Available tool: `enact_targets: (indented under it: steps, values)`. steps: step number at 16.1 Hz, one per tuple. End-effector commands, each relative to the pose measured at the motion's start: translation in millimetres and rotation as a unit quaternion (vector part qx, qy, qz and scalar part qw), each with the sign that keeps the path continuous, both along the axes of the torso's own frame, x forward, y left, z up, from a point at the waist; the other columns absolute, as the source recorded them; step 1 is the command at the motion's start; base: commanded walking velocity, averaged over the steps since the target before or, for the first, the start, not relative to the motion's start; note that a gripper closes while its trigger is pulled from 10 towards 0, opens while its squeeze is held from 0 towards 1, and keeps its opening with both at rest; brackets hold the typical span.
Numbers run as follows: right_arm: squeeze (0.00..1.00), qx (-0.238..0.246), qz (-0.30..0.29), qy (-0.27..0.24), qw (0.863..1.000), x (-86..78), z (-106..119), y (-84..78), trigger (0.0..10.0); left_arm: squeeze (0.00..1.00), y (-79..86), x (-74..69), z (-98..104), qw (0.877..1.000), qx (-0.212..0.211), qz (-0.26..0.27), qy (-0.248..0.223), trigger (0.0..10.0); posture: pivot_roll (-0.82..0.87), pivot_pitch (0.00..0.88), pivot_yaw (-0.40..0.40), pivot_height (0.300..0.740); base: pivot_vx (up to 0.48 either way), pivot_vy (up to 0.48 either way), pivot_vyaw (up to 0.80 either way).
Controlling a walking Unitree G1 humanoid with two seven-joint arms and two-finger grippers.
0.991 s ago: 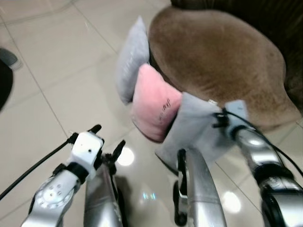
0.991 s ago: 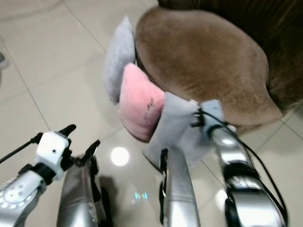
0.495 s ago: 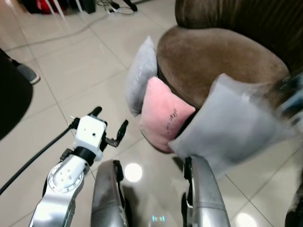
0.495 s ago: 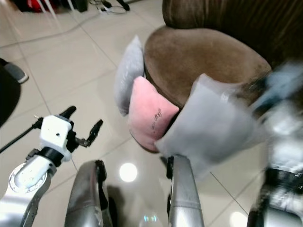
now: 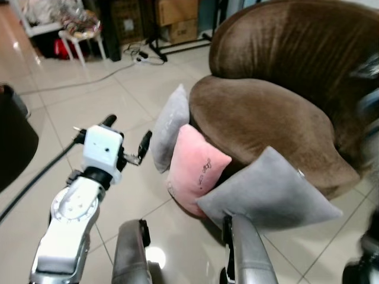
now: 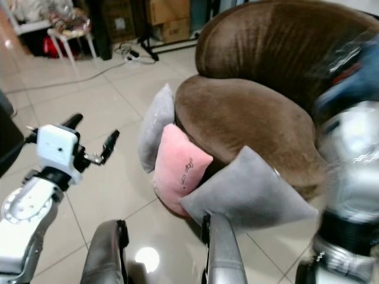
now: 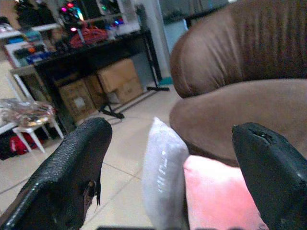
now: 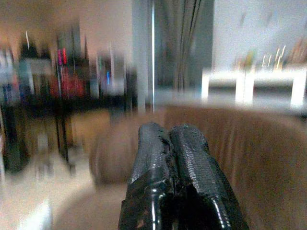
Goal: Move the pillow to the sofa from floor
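Three pillows in play: nearest the robot's legs, a grey pillow [image 5: 269, 192] leans against the front of the brown sofa [image 5: 278, 112], its lower edge down by the tiled floor [image 5: 118, 100]; touching it, a pink pillow [image 5: 194, 168] stands on the floor propped on the sofa's base, and just beyond that a second grey pillow [image 5: 170, 127] stands upright on the floor against the seat's side. Two hands to report. Left hand [image 5: 126, 139] is raised over the floor, near the far grey pillow but apart from it, its two black fingers [image 7: 72, 172] spread wide with nothing between them; the wrist view looks out past them at the grey and pink pillows and the sofa. Right hand [image 8: 175, 143] has its fingers pressed together, empty, pointing toward the sofa's back; that arm is a blur at the right edge. Farther back, one white stool [image 5: 74, 35] with a bundle on it, cardboard boxes [image 5: 177, 15] and cables on the floor.
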State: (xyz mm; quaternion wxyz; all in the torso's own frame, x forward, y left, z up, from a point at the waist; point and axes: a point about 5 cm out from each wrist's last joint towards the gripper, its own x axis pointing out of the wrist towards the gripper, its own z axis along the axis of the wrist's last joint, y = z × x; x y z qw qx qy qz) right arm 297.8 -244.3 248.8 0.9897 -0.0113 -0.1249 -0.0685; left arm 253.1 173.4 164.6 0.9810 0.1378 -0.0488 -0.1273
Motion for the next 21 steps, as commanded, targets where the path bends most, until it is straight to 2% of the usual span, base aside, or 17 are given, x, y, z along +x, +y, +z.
enact_targets:
  steps: [1, 2, 3, 4, 5, 7, 9, 10, 15, 17, 21]
  values:
    - [0.0, -0.004, 0.03, 0.05, 0.998, 1.9, -23, 13.3, 10.0, 0.0, 0.0, 2.6, -3, 1.0, 0.007, 0.0, 0.003, 10.0, -0.06, 0.0, 0.0, 0.536, 0.0, 0.0, 0.0]
    - [0.0, -0.008, 0.032, 0.086, 0.996, 1.8, -41, 18.0, 10.0, 0.0, 1.2, 2.5, -6, 1.0, 0.013, 0.002, 0.009, 10.0, -0.06, 0.0, -0.005, 0.536, 0.0, 0.0, 0.0]
    - [1.0, -0.039, 0.052, 0.173, 0.983, -1.5, -84, 32.1, 10.0, 0.0, 5.2, 2.8, -16, 0.999, 0.028, 0.01, 0.031, 10.0, -0.05, 0.0, -0.011, 0.536, 0.0, 0.0, 0.0]
    - [1.0, -0.052, 0.064, 0.198, 0.977, -3.3, -96, 36.7, 10.0, 0.0, 5.6, 2.8, -19, 0.999, 0.04, 0.01, 0.035, 10.0, -0.05, 0.0, -0.011, 0.536, 0.0, 0.0, 0.0]
    - [1.0, -0.054, 0.08, 0.24, 0.966, -6.6, -121, 41.4, 10.0, 0.0, 5.6, 0.3, -23, 0.998, 0.052, 0.003, 0.041, 10.0, -0.04, 0.0, -0.02, 0.536, 0.0, 0.0, 0.0]
    - [1.0, -0.08, 0.088, 0.258, 0.959, -5.6, -134, 40.0, 10.0, 0.0, 6.1, -3.0, -24, 0.998, 0.049, 0.002, 0.043, 10.0, -0.03, 0.0, -0.027, 0.536, 0.0, 0.0, 0.0]
    - [1.0, -0.169, 0.135, 0.284, 0.934, -1.2, -148, 34.7, 10.0, 0.0, 8.3, -10.7, -24, 0.997, 0.052, 0.002, 0.048, 10.0, -0.01, 0.0, -0.03, 0.536, 0.0, 0.0, 0.0]
    - [1.0, -0.196, 0.149, 0.291, 0.924, 2.0, -153, 32.2, 10.0, 0.0, 9.2, -13.3, -25, 0.997, 0.054, -0.003, 0.051, 10.0, -0.01, 0.0, -0.028, 0.536, 0.0, 0.0, 0.0]
    - [1.0, -0.254, 0.192, 0.332, 0.888, 20.1, -171, 27.1, 10.0, 0.0, 10.9, -17.6, -28, 0.995, 0.075, -0.024, 0.066, 10.0, 0.02, 0.059, -0.034, 0.536, 0.0, 0.0, 0.0]
    - [1.0, -0.294, 0.2, 0.357, 0.864, 28.5, -179, 20.2, 10.0, 0.0, 11.8, -19.1, -26, 0.993, 0.082, -0.04, 0.074, 10.0, 0.02, 0.113, -0.014, 0.536, 0.0, 0.0, 0.0]
    - [1.0, -0.326, 0.189, 0.385, 0.843, 39.2, -179, 12.0, 10.0, 0.0, 15.2, -18.3, -18, 0.992, 0.092, -0.053, 0.074, 10.0, 0.03, 0.185, -0.014, 0.536, 0.0, 0.0, 0.0]
